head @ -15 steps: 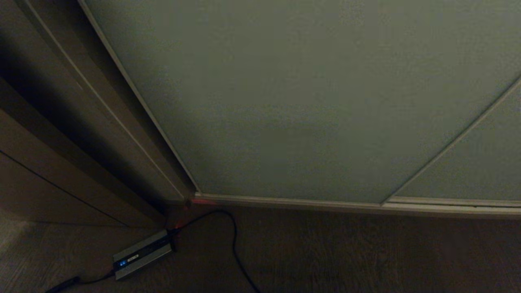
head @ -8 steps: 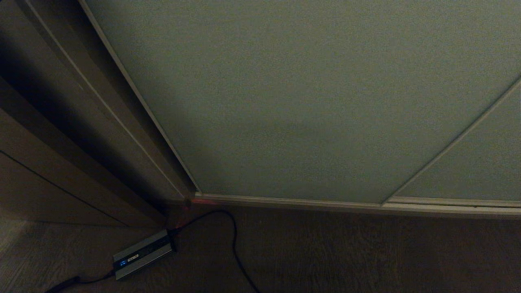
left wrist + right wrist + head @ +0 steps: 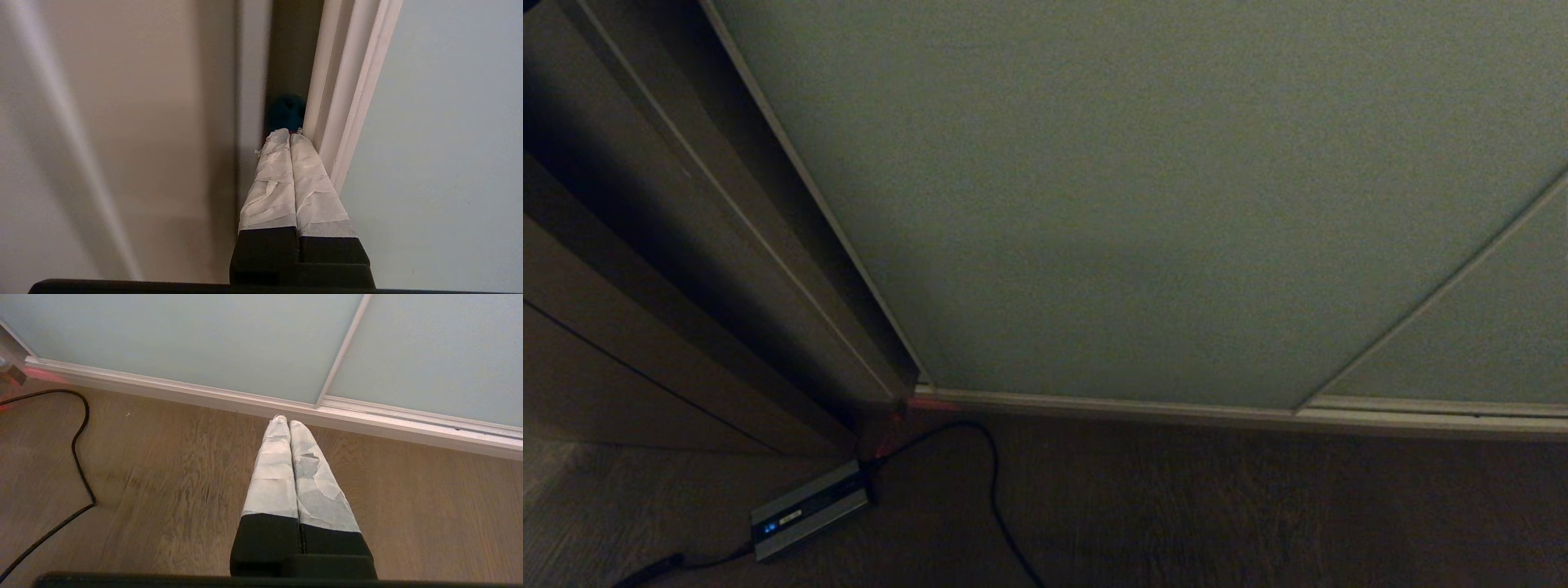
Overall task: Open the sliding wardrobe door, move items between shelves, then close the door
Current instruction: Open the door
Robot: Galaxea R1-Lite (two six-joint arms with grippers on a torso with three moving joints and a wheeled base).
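The sliding wardrobe door [image 3: 1135, 204] is a pale grey-green panel with a thin light metal frame [image 3: 347, 102]. My left gripper [image 3: 290, 135] is shut with nothing held. Its taped tips sit in the narrow dark gap between the door's frame edge and the brown panelling [image 3: 122, 122], right beside the frame. Something dark teal [image 3: 286, 112] shows deep in that gap. My right gripper [image 3: 284, 421] hangs shut and empty over the wooden floor, near the door's floor track [image 3: 245, 402]. The items and the shelves are hidden. Neither arm shows in the head view.
A small silver box [image 3: 809, 510] with a blue light lies on the floor at the left, and its black cable [image 3: 992, 482] loops towards the door corner. Brown wood-grain panelling [image 3: 645, 286] stands left of the door. A second grey-green panel [image 3: 1486, 327] overlaps at the right.
The door's left edge has shifted slightly to the right, most clearly near the top of the head view. The silver box and cable have stayed put.
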